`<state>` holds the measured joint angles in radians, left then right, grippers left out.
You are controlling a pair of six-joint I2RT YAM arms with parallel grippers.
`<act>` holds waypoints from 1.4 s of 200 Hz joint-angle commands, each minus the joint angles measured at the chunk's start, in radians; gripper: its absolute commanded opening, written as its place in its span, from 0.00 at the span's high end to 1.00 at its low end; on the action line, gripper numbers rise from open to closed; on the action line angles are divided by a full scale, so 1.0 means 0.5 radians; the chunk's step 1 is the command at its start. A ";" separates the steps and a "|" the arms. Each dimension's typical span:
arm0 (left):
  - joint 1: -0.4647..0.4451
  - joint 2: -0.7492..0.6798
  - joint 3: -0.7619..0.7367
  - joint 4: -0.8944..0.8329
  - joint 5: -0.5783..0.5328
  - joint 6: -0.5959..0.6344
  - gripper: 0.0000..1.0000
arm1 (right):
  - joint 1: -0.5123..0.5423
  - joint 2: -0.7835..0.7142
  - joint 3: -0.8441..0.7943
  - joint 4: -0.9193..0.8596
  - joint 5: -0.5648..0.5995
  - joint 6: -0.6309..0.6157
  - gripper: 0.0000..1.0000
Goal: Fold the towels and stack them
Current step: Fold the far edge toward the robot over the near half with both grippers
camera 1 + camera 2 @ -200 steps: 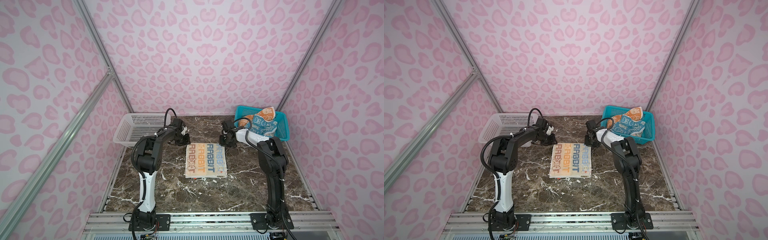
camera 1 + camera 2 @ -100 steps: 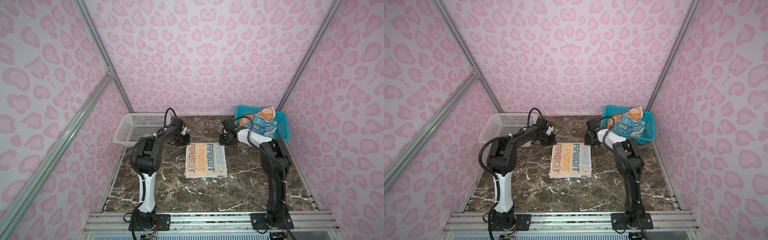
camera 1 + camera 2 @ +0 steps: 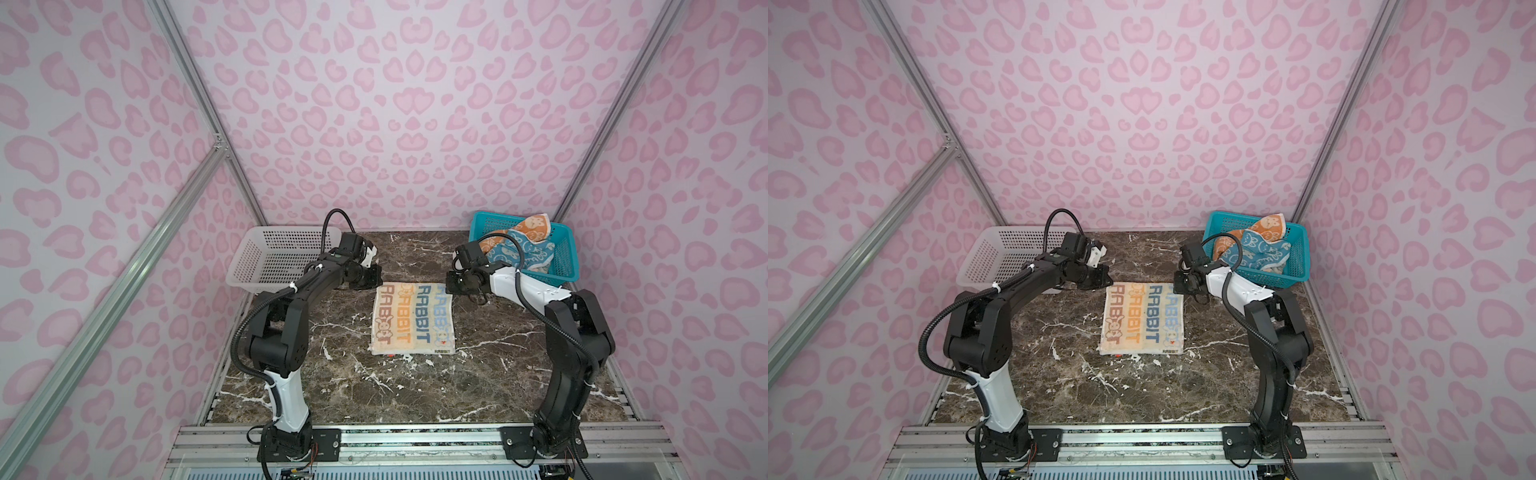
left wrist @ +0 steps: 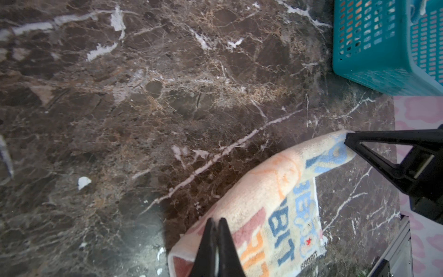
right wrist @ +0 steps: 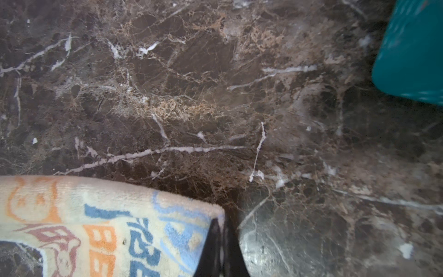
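The cream towel with RABBIT lettering lies with only its near part on the marble table. My left gripper is shut on its far left corner, which is lifted a little. At the far right corner my right gripper is shut on the cloth. The left wrist view shows the far edge raised between both grippers. A blue towel and an orange towel lie crumpled in the teal basket.
A white mesh basket stands at the back left, just behind my left arm. The teal basket stands close behind my right gripper. Pink patterned walls enclose the table on three sides.
Both grippers have closed on the cream towel's far corners. The arms have risen.
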<state>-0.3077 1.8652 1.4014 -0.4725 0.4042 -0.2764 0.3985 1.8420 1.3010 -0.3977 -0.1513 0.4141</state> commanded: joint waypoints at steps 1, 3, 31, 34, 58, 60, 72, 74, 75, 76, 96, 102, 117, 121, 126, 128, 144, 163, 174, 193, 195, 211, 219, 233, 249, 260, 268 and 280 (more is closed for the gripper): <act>-0.021 -0.115 -0.075 0.040 0.004 0.040 0.97 | 0.026 -0.106 -0.097 0.091 0.007 -0.034 1.00; -0.022 -0.127 -0.086 0.040 0.001 0.040 0.97 | 0.028 -0.116 -0.106 0.094 0.006 -0.035 1.00; -0.050 -0.257 -0.242 0.052 -0.053 0.032 0.97 | 0.057 -0.252 -0.218 0.106 0.013 -0.037 1.00; -0.054 -0.269 -0.256 0.054 -0.055 0.031 0.97 | 0.062 -0.265 -0.232 0.109 0.016 -0.040 1.00; -0.064 -0.365 -0.381 0.079 -0.057 0.017 0.97 | 0.114 -0.389 -0.362 0.132 0.055 -0.039 1.00; -0.066 -0.372 -0.390 0.081 -0.057 0.015 0.97 | 0.120 -0.405 -0.372 0.136 0.060 -0.038 1.00; -0.069 -0.415 -0.456 0.093 -0.058 0.007 0.97 | 0.156 -0.466 -0.446 0.148 0.092 -0.034 1.00; -0.069 -0.422 -0.466 0.094 -0.057 0.004 0.97 | 0.163 -0.477 -0.459 0.149 0.096 -0.034 1.00; -0.072 -0.426 -0.473 0.095 -0.058 0.006 0.97 | 0.165 -0.487 -0.470 0.150 0.101 -0.032 1.00; -0.072 -0.431 -0.477 0.096 -0.059 0.006 0.97 | 0.169 -0.492 -0.475 0.151 0.105 -0.033 1.00; -0.076 -0.494 -0.570 0.107 -0.052 0.000 0.97 | 0.222 -0.571 -0.581 0.166 0.129 -0.018 1.00; -0.078 -0.510 -0.598 0.108 -0.045 -0.001 0.97 | 0.238 -0.594 -0.613 0.174 0.142 -0.016 1.00; -0.079 -0.553 -0.664 0.114 -0.030 0.008 0.97 | 0.290 -0.641 -0.686 0.187 0.184 -0.008 1.00; -0.081 -0.563 -0.682 0.114 -0.021 0.010 0.97 | 0.310 -0.651 -0.705 0.183 0.204 -0.002 1.00; -0.078 -0.574 -0.703 0.117 -0.013 0.013 0.97 | 0.323 -0.661 -0.723 0.179 0.215 0.011 1.00; -0.080 -0.577 -0.712 0.117 -0.010 0.013 0.97 | 0.326 -0.665 -0.728 0.177 0.217 0.013 1.00; -0.088 -0.614 -0.774 0.123 -0.005 0.014 0.97 | 0.370 -0.704 -0.803 0.182 0.237 0.052 1.00; -0.092 -0.665 -0.843 0.120 -0.005 0.010 0.97 | 0.416 -0.756 -0.886 0.195 0.274 0.086 1.00; -0.094 -0.690 -0.882 0.123 -0.004 0.007 0.97 | 0.439 -0.784 -0.929 0.198 0.287 0.103 1.00; -0.105 -0.715 -0.934 0.132 0.008 -0.006 0.97 | 0.475 -0.814 -0.990 0.202 0.306 0.121 1.00; -0.103 -0.716 -0.940 0.134 0.012 -0.009 0.97 | 0.480 -0.817 -0.997 0.201 0.312 0.127 1.00; -0.117 -0.721 -0.986 0.156 0.029 -0.021 0.97 | 0.510 -0.833 -1.040 0.202 0.335 0.151 1.00; -0.129 -0.718 -1.009 0.165 0.029 -0.026 0.97 | 0.522 -0.842 -1.066 0.206 0.342 0.164 0.98; -0.147 -0.704 -1.042 0.167 0.029 -0.030 0.97 | 0.544 -0.856 -1.101 0.212 0.348 0.179 0.90; -0.165 -0.703 -1.078 0.158 0.025 -0.035 0.95 | 0.578 -0.885 -1.139 0.208 0.349 0.189 0.82; -0.176 -0.721 -1.104 0.151 0.024 -0.041 0.93 | 0.605 -0.924 -1.168 0.214 0.348 0.187 0.80; -0.179 -0.743 -1.125 0.150 0.023 -0.045 0.91 | 0.627 -0.957 -1.195 0.224 0.346 0.184 0.78; -0.185 -0.775 -1.149 0.137 0.023 -0.050 0.87 | 0.652 -1.023 -1.235 0.244 0.342 0.180 0.76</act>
<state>-0.3973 1.5120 0.8463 -0.4038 0.4053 -0.2897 0.7036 1.3724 0.7139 -0.3012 0.0063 0.5011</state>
